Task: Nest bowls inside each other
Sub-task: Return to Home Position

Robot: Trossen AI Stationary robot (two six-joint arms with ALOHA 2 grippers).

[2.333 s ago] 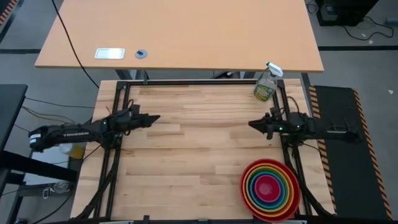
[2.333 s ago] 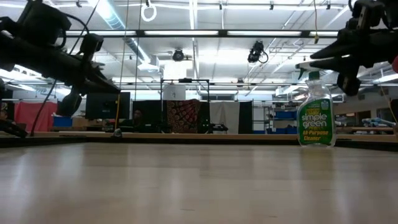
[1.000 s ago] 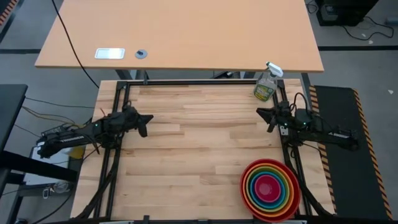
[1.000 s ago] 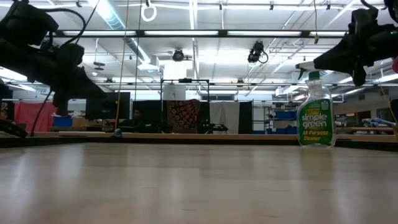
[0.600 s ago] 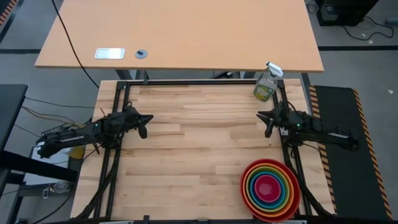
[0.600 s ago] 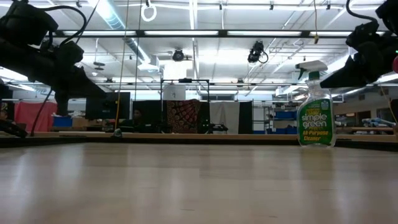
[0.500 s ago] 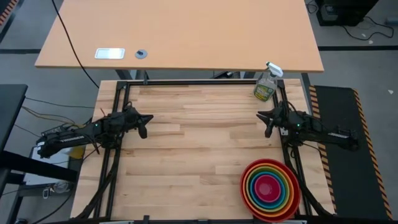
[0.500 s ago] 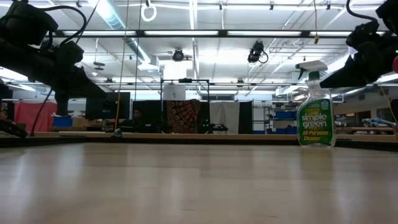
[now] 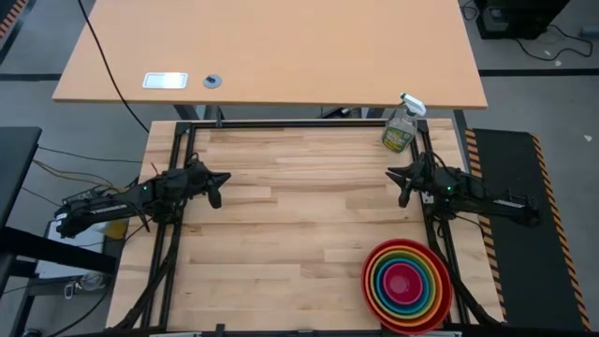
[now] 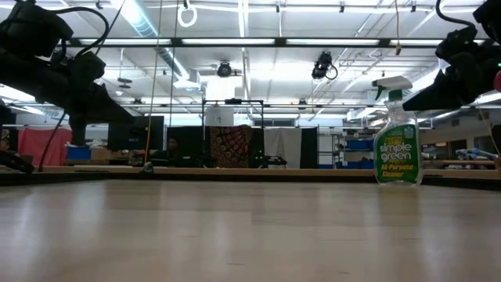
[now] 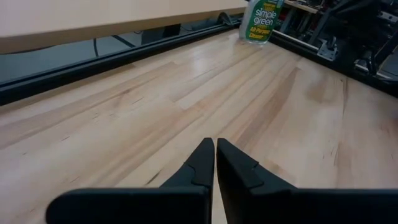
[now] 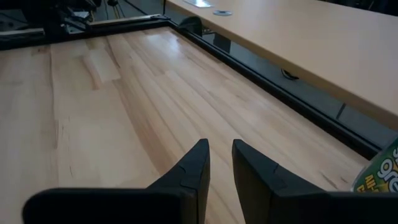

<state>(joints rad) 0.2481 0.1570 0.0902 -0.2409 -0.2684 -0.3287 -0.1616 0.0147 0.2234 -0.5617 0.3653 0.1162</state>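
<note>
The bowls [image 9: 406, 285] sit nested in one stack at the table's near right corner. The red one [image 9: 368, 281] is outermost and the pink one [image 9: 403, 281] is in the middle, with orange, green and blue rings between. My left gripper [image 9: 225, 178] hovers shut by the table's left edge, far from the stack [image 11: 215, 146]. My right gripper [image 9: 391, 173] hovers by the right edge, beyond the stack's far side. Its fingers stand slightly apart with nothing between them [image 12: 219, 149]. The bowls are outside the low view and both wrist views.
A spray bottle of green cleaner [image 9: 401, 131] [image 10: 396, 141] stands upright at the table's far right corner, just beyond my right gripper. A black frame [image 9: 299, 124] runs along the table's edges. A second, larger tabletop [image 9: 271, 56] lies past the far edge.
My right gripper has rolled about its own axis and tipped its fingers down a little, staying by the table's right edge. The nested bowls and the bottle have kept still.
</note>
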